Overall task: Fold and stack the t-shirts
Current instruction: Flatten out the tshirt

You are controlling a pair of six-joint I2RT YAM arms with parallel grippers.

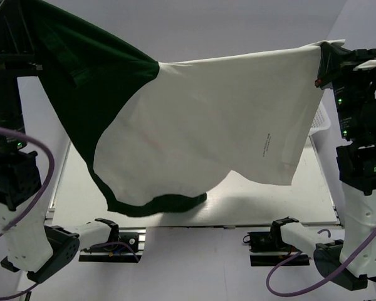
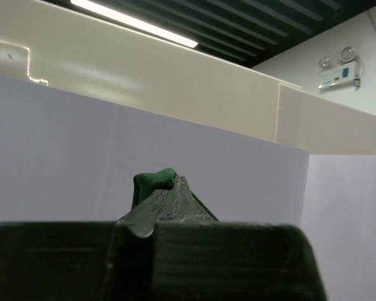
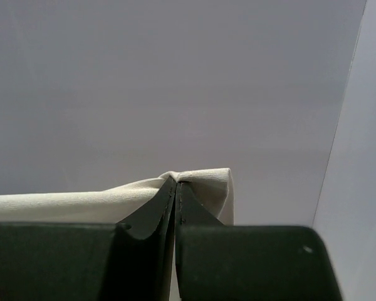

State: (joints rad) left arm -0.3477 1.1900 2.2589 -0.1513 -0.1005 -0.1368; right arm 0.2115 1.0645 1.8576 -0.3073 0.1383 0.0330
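Observation:
Both arms are raised and hold one t-shirt in the air above the table. My left gripper (image 2: pixel 172 179) is shut on a bunched edge of the t-shirt's dark green part, which hangs from the top left of the top view (image 1: pixel 81 69). My right gripper (image 3: pixel 177 182) is shut on a corner of the same t-shirt's white part. That white part spreads from the right gripper (image 1: pixel 321 63) leftward, joined to the green one. Its visible side is plain apart from a small line of black text. The green hem shows below the white cloth.
The white table (image 1: pixel 269 200) lies beneath the hanging cloth. A white mesh basket (image 1: pixel 320 122) peeks out at the right, behind the shirt's white part. Pale partition walls (image 2: pixel 238 169) surround the workspace. Both arm bases stand at the near edge.

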